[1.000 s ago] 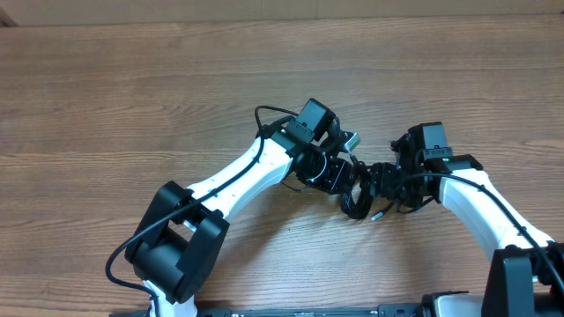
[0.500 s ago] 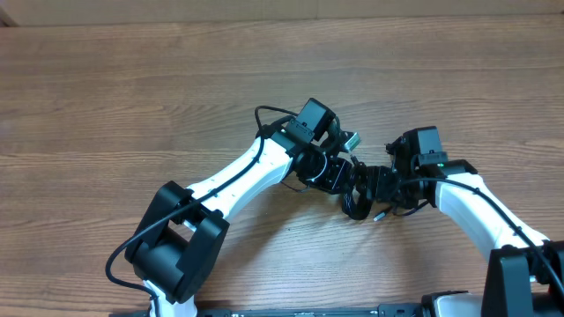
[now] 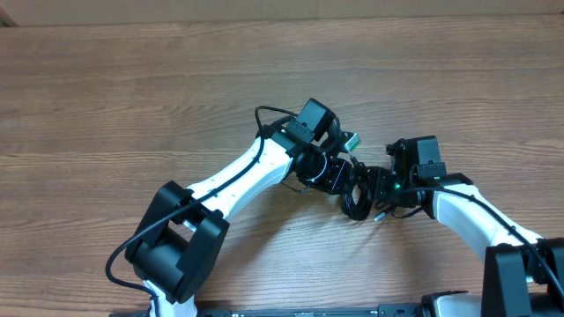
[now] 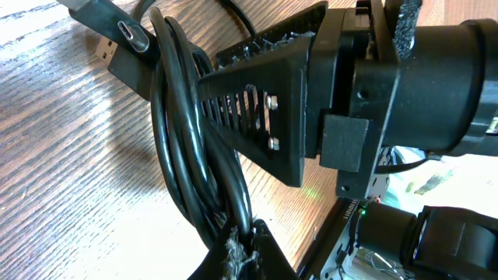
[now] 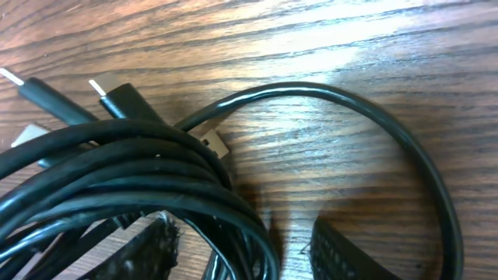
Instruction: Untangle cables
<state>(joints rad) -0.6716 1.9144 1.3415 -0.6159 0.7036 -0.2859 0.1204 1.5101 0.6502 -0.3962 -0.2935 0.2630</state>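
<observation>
The cables (image 3: 357, 201) are a bundle of thin black cords held up off the wooden table between my two grippers. My left gripper (image 3: 339, 176) is shut on the bundle; in the left wrist view the cables (image 4: 183, 140) run down into its jaws (image 4: 241, 250). A silver plug (image 4: 124, 35) sticks out at the top. My right gripper (image 3: 381, 187) is open, with its fingers on either side of the cables (image 5: 140, 163) in the right wrist view (image 5: 249, 260). Two silver-tipped plug ends (image 5: 117, 97) lie on the table. One loose loop (image 5: 405, 148) arcs to the right.
The right gripper's slotted finger (image 4: 264, 101) fills much of the left wrist view, close against the bundle. The wooden table (image 3: 132, 97) stretches to the left and back. The arms' own black wires (image 3: 264, 114) run along the left arm.
My right gripper has moved slightly left and toward the front, closer to the bundle. The left arm and the bundle have stayed put.
</observation>
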